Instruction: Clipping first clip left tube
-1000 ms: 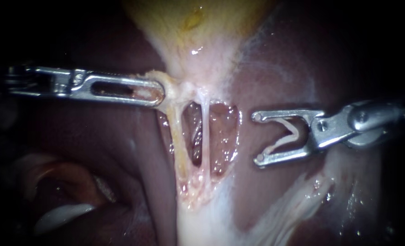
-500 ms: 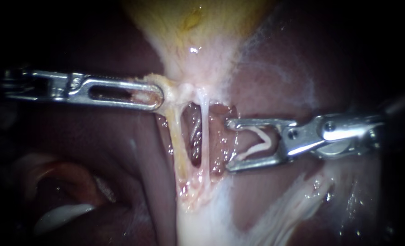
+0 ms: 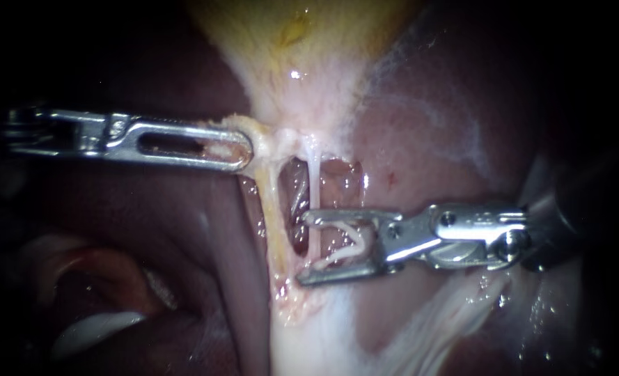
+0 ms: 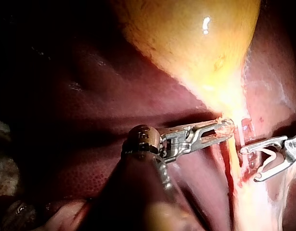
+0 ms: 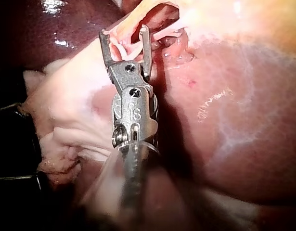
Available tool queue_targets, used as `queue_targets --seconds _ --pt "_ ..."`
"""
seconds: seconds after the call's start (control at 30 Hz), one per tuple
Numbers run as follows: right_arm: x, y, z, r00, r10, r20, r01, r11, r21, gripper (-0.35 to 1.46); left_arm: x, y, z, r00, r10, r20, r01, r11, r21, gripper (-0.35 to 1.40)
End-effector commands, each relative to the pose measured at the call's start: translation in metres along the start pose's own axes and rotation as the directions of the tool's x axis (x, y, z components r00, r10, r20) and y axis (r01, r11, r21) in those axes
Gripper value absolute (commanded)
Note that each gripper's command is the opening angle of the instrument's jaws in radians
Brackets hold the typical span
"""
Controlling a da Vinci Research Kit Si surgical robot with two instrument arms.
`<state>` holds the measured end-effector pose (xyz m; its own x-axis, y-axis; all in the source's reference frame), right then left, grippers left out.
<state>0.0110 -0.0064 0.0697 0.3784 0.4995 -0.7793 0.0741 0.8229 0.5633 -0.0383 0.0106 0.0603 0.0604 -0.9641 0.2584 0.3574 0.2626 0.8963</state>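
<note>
My left instrument (image 3: 239,148) comes in from the left, jaws shut on pale tissue at the neck of the yellow gallbladder (image 3: 302,42), holding it sideways. Below the neck run two tubes with a window between them: the thicker yellowish left tube (image 3: 273,216) and the thin white right tube (image 3: 314,184). My right instrument (image 3: 306,248) carries a white clip (image 3: 344,245) between wide-set jaws. Those jaws cross in front of the right tube, their tips in the window just short of the left tube. The left wrist view shows my left instrument (image 4: 221,130) on the neck. The right wrist view shows my right instrument (image 5: 123,31) holding the clip (image 5: 124,48).
Dark red liver (image 3: 427,139) lies behind and on both sides of the tubes. White fibrous tissue (image 3: 455,306) spreads below the right instrument. Pale folds (image 3: 93,327) sit at the lower left.
My right instrument has moved left and slightly down with the clip, from clear of the tubes to crossing in front of the right tube. The left instrument has stayed put.
</note>
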Motion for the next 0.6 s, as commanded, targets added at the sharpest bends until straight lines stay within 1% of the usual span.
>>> queue_targets --seconds 0.03,0.2,0.3,0.37,0.43,0.6 --pt "-0.0001 0.0001 0.0004 1.000 -0.002 0.001 0.002 1.000 -0.002 0.50 0.0000 -0.0001 0.0000 1.0000 0.001 -0.001 -0.001 1.000 -0.001 -0.35" --pt "-0.0005 0.0007 0.0028 1.000 0.008 0.002 -0.008 1.000 0.010 0.50 -0.0001 -0.0002 0.0001 1.0000 0.000 0.000 0.000 1.000 -0.001 -0.35" --pt "-0.0005 0.0008 0.0040 1.000 0.023 0.003 -0.023 0.999 0.030 0.50 -0.0001 -0.0002 0.0001 1.0000 0.000 0.000 0.000 1.000 -0.001 -0.35" --pt "-0.0003 0.0006 0.0045 0.999 0.035 0.003 -0.035 0.998 0.045 0.50 -0.0001 -0.0002 0.0001 1.0000 0.000 -0.001 0.000 1.000 -0.001 -0.35" --pt "0.0000 0.0001 0.0048 0.998 0.062 0.008 -0.062 0.995 0.072 0.49 -0.0002 -0.0002 0.0001 1.0000 0.000 -0.001 0.000 1.000 -0.001 -0.35" --pt "0.0006 -0.0005 0.0055 0.994 0.105 -0.007 -0.104 0.987 0.120 0.48 -0.0002 -0.0002 0.0001 1.0000 -0.001 -0.001 0.001 1.000 -0.001 -0.35"
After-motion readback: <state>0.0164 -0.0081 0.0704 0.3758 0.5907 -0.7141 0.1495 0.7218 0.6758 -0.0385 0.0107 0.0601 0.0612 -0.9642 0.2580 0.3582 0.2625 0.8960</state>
